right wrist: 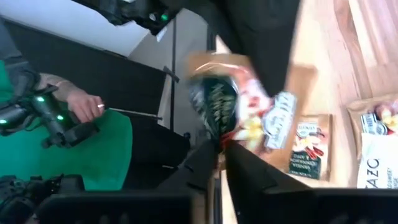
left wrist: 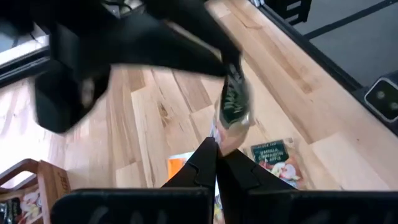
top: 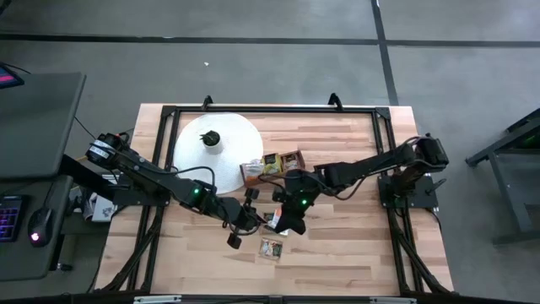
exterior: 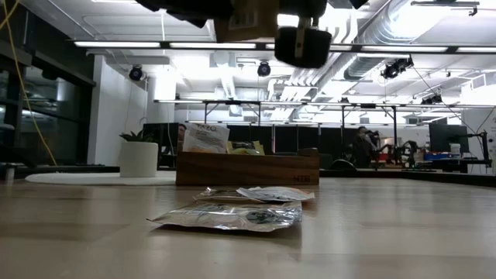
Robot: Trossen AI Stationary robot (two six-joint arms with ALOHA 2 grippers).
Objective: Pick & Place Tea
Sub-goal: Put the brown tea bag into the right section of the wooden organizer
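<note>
Left wrist view: a tea sachet (left wrist: 234,104) with dark green print stands up from the tips of the left gripper (left wrist: 216,144), whose jaws are pressed together on its lower edge. In the right wrist view the same sachet (right wrist: 231,106) sits right at the tips of the right gripper (right wrist: 221,146); whether those jaws pinch it or have let go cannot be told. The high view shows the two grippers facing each other tip to tip over the middle of the bench (top: 354,245), with the sachet between them and clear of the wood.

Below the left jaws lie three more sachets on the bench, an orange one (left wrist: 180,167) close under them, partly over another, and a green apple-print one (left wrist: 273,158) just beyond. In the low view these loose sachets (exterior: 229,217) lie flat, near each other, in front of the wooden box (exterior: 248,167), which holds further sachets standing upright. The white round disc (top: 221,154) lies just beside the box, on the left gripper's side.

A person's hand (right wrist: 84,102) shows off the bench, past the right jaws.
</note>
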